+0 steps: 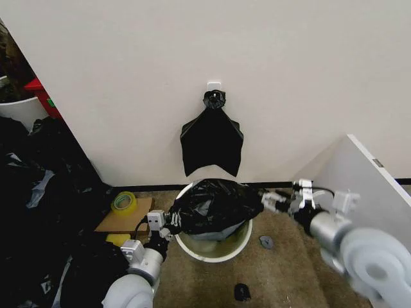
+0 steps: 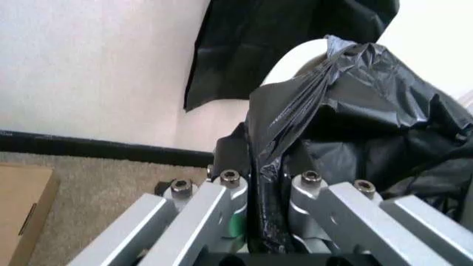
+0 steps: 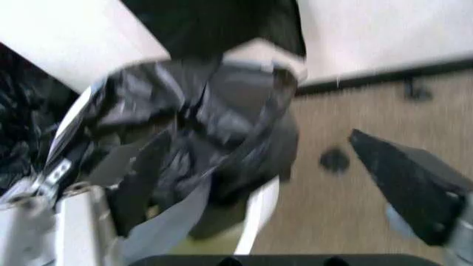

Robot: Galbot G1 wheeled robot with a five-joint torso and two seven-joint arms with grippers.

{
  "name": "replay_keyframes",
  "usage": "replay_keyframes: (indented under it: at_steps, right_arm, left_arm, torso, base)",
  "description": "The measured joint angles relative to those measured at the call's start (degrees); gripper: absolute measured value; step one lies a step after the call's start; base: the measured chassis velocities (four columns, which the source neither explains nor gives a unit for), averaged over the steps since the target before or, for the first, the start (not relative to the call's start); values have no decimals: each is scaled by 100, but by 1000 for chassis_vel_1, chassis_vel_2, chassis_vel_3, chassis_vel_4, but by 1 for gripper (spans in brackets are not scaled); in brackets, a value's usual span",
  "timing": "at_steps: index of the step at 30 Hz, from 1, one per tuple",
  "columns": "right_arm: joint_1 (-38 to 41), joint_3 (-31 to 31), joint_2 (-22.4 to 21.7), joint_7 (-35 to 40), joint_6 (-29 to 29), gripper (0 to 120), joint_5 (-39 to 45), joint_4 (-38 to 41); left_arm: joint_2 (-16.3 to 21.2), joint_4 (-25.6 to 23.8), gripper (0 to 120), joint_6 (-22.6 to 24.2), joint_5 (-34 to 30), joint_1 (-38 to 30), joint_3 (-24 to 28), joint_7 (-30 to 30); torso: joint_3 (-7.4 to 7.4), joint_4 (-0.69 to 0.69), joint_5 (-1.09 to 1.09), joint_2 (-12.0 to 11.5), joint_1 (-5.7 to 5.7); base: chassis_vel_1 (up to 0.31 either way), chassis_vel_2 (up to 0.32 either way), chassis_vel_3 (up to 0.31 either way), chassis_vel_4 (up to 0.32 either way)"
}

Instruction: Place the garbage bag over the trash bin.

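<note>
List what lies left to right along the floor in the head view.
Tape roll → left tool, shut on the garbage bag → trash bin → right tool → white panel.

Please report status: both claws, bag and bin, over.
Left claw shut on garbage bag. Right claw at bag's opposite side, fingers spread. Bag bunched over trash bin, front rim uncovered. Nothing blocking.

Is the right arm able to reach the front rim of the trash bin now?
Probably yes. The front rim of the trash bin is bare, and the garbage bag covers only the back part. The right gripper hangs beside it; open carpet lies between.
</note>
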Motion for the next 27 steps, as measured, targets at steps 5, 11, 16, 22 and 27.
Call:
replay_keyframes:
  at_steps: [5, 11, 16, 22, 27]
  right_arm:
    - [-47, -265, 239, 529, -99, 100, 291, 28]
    - [-60, -513, 496, 618, -116, 97, 335, 21]
    - [-11, -545, 591, 682, -101, 83, 506, 9]
    - [-20, -573, 692, 693, -90, 60, 523, 0]
    - [-53, -582, 761, 733, -64, 42, 507, -5]
  left_arm:
    - [-27, 24, 5, 0, 16, -22, 57, -13]
    - [-15, -30, 5, -9, 99, 27, 69, 2]
    - [-8, -34, 5, -43, 206, 38, 82, 22]
    - [-36, -48, 5, -54, 227, 30, 109, 37]
    - [-33, -75, 5, -68, 229, 32, 96, 39]
  torso:
    - [0, 1, 1, 0, 0]
    - [0, 2, 2, 0, 0]
    - [0, 2, 2, 0, 0]
    - [0, 1, 2, 0, 0]
    - [0, 1, 2, 0, 0]
  base:
    - [0, 0, 0, 0]
    - [0, 0, 0, 0]
    - [0, 0, 0, 0]
    - [0, 0, 0, 0]
    - [0, 0, 0, 0]
